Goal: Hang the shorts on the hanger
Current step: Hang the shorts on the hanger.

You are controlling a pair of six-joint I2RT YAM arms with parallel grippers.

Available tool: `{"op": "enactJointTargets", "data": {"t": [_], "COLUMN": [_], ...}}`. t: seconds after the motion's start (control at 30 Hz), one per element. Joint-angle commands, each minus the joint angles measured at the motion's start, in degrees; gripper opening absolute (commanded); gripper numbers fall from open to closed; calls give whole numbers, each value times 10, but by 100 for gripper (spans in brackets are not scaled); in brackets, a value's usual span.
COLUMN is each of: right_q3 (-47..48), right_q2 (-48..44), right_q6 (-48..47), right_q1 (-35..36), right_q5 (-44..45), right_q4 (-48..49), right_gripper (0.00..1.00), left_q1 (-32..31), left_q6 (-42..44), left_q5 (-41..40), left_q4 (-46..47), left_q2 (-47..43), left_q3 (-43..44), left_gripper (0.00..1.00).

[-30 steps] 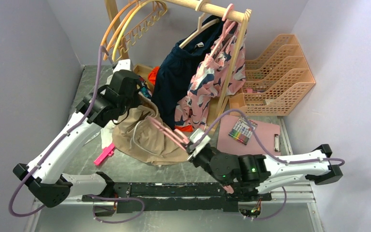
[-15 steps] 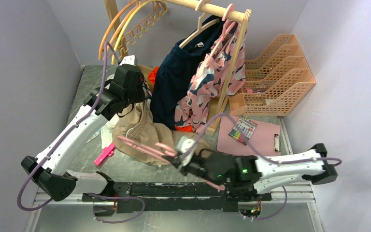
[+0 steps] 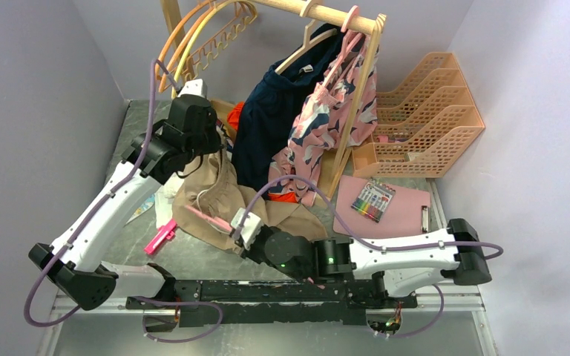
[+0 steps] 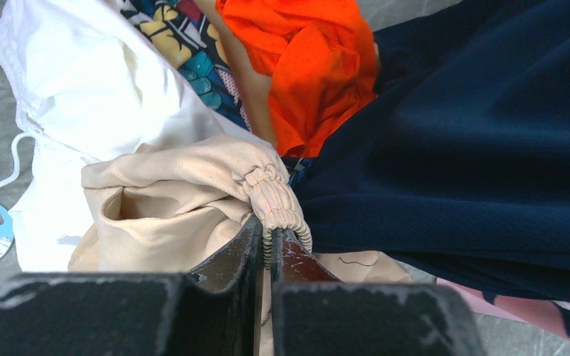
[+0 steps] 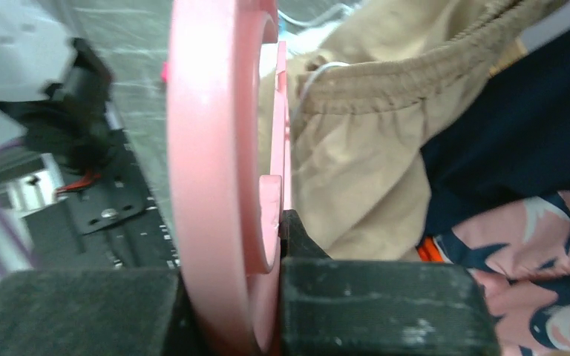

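- shorts (image 3: 219, 200) heaped on table (image 3: 193, 256), front-left of the rack
- left gripper (image 4: 266, 239) clamped on the elastic waistband, holding it raised
- right gripper (image 5: 271, 252) clenched on hanger (image 5: 215, 148), low at the shorts' near edge
- step: threading, not yet done
- next: probably feed the hanger end into the waist opening, waistband taut

A navy garment (image 4: 490, 133) is hanging just right of the left claw (image 4: 267, 236); an orange cloth (image 4: 304, 67) is lying beyond it, a white cloth (image 4: 96, 96) leftward.
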Motion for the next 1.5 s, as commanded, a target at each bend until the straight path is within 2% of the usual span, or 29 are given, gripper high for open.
{"op": "enactJointTargets", "data": {"t": [0.0,0.17,0.33,0.43,0.6,0.8,0.97,1.1,1.2,1.33,1.47], "right_q3": [-25,25,50,51,15,-14,-13,-1,0,-21,-47], "right_q2": [-49,36,107,115,25,-122,-187,-227,-264,-294,-288], "right_q6": [-23,-23,0,9,-2,-7,-33,-37,-37,-18,32], "right_q1": [17,18,10,-4,-3,-2,-2,-2,-2,-2,-1], "right_q5": [-105,-100,65,145,221,277,322,326,265,201,184], "right_q4": [78,52,67,73,77,-17,-55,-93,-115,-136,-186], "right_gripper": [0,0,0,0,0,0,0,0,0,0,0], "left_q1": [6,6,6,6,6,6,6,6,6,6,6], "left_q6": [13,13,11,11,21,47,66,83,86,68,40], "left_q5": [3,12,10,8,-6,-23,-23,-12,16,51,56], "left_q4": [18,24,21,17,-10,-51,-70,-80,-81,-89,-59], "left_q2": [-6,-5,-13,-21,-35,-57,-73,-83,-90,-89,-113], "left_q3": [49,60,52,50,78,150,209,256,255,198,84], "left_gripper": [7,7,7,7,7,7,7,7,7,7,7]}}
